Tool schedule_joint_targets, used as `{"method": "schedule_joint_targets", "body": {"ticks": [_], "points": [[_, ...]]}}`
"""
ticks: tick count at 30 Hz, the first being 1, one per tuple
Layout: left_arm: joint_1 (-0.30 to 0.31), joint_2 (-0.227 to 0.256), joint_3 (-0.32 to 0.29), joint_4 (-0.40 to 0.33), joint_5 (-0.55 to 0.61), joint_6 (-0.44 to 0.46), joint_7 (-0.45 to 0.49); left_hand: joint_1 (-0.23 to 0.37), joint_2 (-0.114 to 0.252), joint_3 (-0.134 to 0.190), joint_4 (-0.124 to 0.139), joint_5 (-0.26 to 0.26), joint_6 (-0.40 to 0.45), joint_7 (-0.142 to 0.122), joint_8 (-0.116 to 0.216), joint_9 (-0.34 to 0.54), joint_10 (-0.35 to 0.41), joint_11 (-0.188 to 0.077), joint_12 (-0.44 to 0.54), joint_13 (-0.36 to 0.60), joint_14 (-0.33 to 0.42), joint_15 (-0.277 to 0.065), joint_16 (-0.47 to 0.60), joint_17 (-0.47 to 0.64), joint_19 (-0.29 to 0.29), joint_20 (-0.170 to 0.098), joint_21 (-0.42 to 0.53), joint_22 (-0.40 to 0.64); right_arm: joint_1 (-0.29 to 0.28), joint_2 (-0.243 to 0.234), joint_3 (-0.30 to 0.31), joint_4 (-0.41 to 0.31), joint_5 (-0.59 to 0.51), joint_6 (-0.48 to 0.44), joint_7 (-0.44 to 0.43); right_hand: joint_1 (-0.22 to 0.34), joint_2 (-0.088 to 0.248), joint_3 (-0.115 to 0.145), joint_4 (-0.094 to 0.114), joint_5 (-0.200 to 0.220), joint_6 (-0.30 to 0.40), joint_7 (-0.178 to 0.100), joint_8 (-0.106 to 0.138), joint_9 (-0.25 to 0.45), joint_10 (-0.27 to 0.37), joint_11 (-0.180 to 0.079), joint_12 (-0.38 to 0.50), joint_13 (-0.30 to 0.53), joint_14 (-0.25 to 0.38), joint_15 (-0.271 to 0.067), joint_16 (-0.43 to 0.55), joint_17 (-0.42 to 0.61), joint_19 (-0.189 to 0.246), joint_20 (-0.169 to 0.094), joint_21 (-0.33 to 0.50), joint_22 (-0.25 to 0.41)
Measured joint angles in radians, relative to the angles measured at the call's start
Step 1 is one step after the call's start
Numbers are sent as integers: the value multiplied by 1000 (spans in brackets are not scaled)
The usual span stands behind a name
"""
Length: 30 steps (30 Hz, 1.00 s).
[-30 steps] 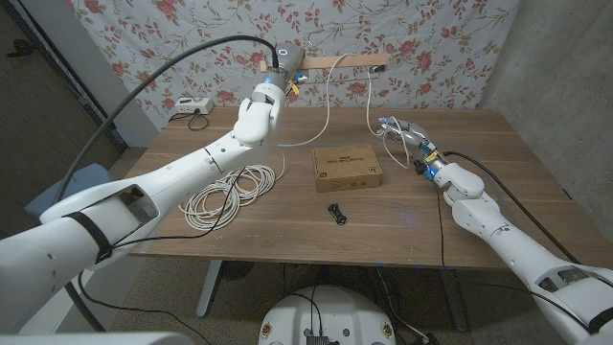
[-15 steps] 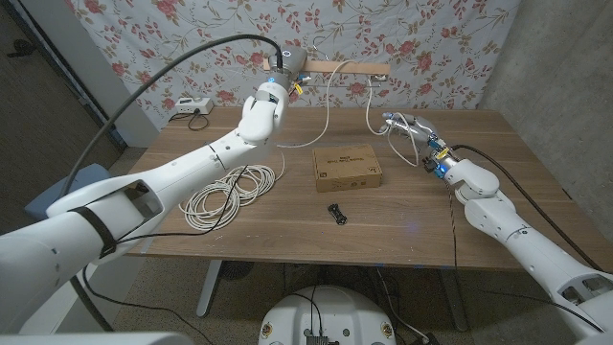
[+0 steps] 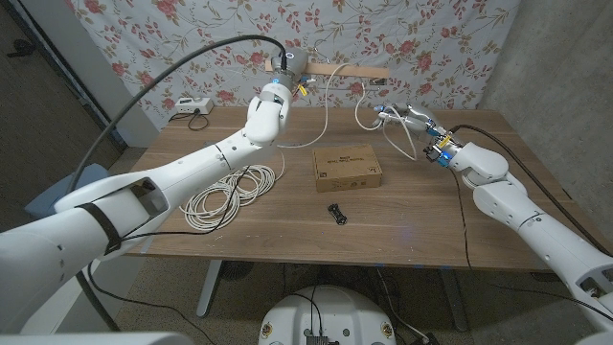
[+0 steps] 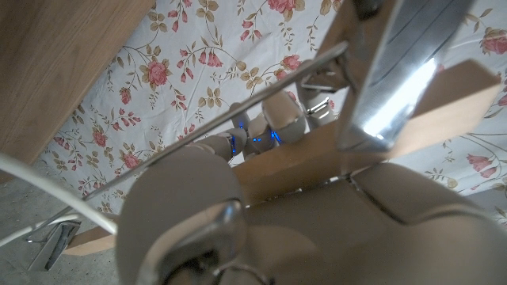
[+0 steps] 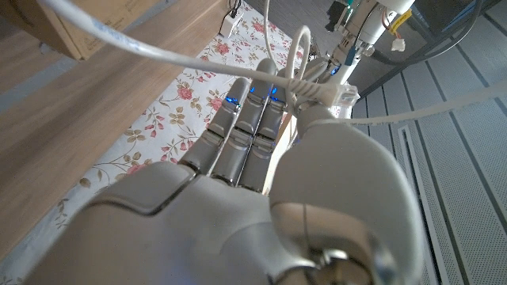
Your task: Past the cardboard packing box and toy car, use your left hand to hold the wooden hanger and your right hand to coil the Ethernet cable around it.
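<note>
My left hand (image 3: 286,71) grips one end of the wooden hanger (image 3: 352,72), held level in the air above the table's far edge. In the left wrist view the hanger's wooden bar (image 4: 313,158) and a metal clip (image 4: 396,71) cross over my left hand (image 4: 277,229). The white Ethernet cable (image 3: 327,110) rises from a coil (image 3: 230,190) on the table, passes the hanger and loops to my right hand (image 3: 406,119). My right hand (image 5: 253,182) pinches the cable near its plug (image 5: 342,93) between thumb and fingers, right of and below the hanger.
The cardboard box (image 3: 347,166) lies at the table's middle, with the small black toy car (image 3: 335,212) in front of it. A white device (image 3: 194,104) sits at the far left corner. A flowered wall stands behind the wooden table (image 3: 421,216).
My right hand has risen and moved back toward the hanger, carrying the cable end. The left hand and hanger have stayed almost still.
</note>
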State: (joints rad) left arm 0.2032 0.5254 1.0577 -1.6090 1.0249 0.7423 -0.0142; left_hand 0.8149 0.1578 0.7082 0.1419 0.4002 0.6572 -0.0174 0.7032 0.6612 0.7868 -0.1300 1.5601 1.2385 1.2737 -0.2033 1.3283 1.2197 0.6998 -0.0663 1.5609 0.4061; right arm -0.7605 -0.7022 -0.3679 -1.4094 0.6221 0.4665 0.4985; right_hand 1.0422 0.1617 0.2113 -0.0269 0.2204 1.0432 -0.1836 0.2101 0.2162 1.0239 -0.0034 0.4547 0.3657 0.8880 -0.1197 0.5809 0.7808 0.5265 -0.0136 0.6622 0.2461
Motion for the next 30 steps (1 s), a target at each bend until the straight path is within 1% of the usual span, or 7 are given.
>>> {"method": "schedule_joint_targets", "body": {"ticks": [2, 8, 12, 14, 15, 24, 30], "points": [[-4, -2, 7, 4, 5, 2, -7, 0, 0, 0, 0, 0, 0, 0, 0, -4, 0, 0, 0, 0, 0, 0, 0, 0, 0, 0, 0, 0, 8, -7, -1, -10, -8, 3, 5, 0, 0, 0, 0, -7, 0, 0, 0, 0, 0, 0, 0, 0, 0, 0, 0, 0, 0, 0, 0, 0], [-17, -5, 26, 12, 15, 3, -27, 3, 3, 0, 0, -6, 0, 0, 0, -4, 0, 0, 0, 0, 0, 0, 0, 0, 0, 0, 0, 0, 39, -22, -5, -32, -31, 8, 17, 2, -2, 0, 0, -8, 0, 0, -1, 0, 0, 0, 0, 3, 0, 0, 0, 0, -4, 3, 8, -2], [-26, -5, 39, 15, 17, -1, -40, 3, 3, 0, 0, -6, -2, 2, 4, -4, 0, 0, 0, 0, 0, 0, 0, 0, 0, 0, 0, 0, 74, -25, -11, -35, -43, 11, 30, 2, -2, 0, 0, -8, 0, 0, -3, 0, 0, 0, 0, 4, 0, 0, 0, 2, -8, 0, 8, -5], [-30, -5, 44, 15, 18, -4, -45, 4, 4, 0, 0, -7, -2, 2, 5, -4, 1, 2, 0, 0, 0, 0, 0, 0, 0, 0, 0, 0, 84, -25, -13, -34, -47, 12, 36, 2, -2, 3, -3, -8, 0, 0, -2, 0, 0, 0, 0, 4, 0, 0, 0, 5, -7, 0, 8, -5], [-31, -5, 46, 15, 18, -7, -49, 4, 4, 0, 0, -7, -2, 2, 5, -4, 2, 2, 0, 0, 0, 0, 0, 0, 0, 0, 0, 0, 99, -24, -17, -31, -49, 15, 45, 2, -2, 4, -4, -8, 0, 0, -1, 0, 0, 0, 0, 5, 0, 0, 0, 5, -7, 0, 8, -5], [-42, 3, 61, 10, 16, -24, -65, 4, 4, 0, 0, -7, -2, 2, 5, -9, 2, 2, 0, 0, 0, 0, 0, 0, 0, 0, 0, -1, 182, 8, -40, 15, -52, 36, 108, 2, -2, 3, -5, -8, 0, 0, 2, 0, 0, 0, -4, 8, 0, 0, 0, 5, -7, 0, 15, -5], [-45, 10, 68, 1, 9, -34, -71, 2, 5, 0, 0, -7, -3, 2, 5, -10, 0, 0, 0, 0, 0, 0, 0, 0, 0, 0, 0, -3, 249, 44, -56, 62, -56, 49, 140, 2, -2, 1, -7, -8, 0, 0, 2, 5, 4, -4, -4, 8, 9, -2, 0, 4, -7, 0, 23, -9]]}}
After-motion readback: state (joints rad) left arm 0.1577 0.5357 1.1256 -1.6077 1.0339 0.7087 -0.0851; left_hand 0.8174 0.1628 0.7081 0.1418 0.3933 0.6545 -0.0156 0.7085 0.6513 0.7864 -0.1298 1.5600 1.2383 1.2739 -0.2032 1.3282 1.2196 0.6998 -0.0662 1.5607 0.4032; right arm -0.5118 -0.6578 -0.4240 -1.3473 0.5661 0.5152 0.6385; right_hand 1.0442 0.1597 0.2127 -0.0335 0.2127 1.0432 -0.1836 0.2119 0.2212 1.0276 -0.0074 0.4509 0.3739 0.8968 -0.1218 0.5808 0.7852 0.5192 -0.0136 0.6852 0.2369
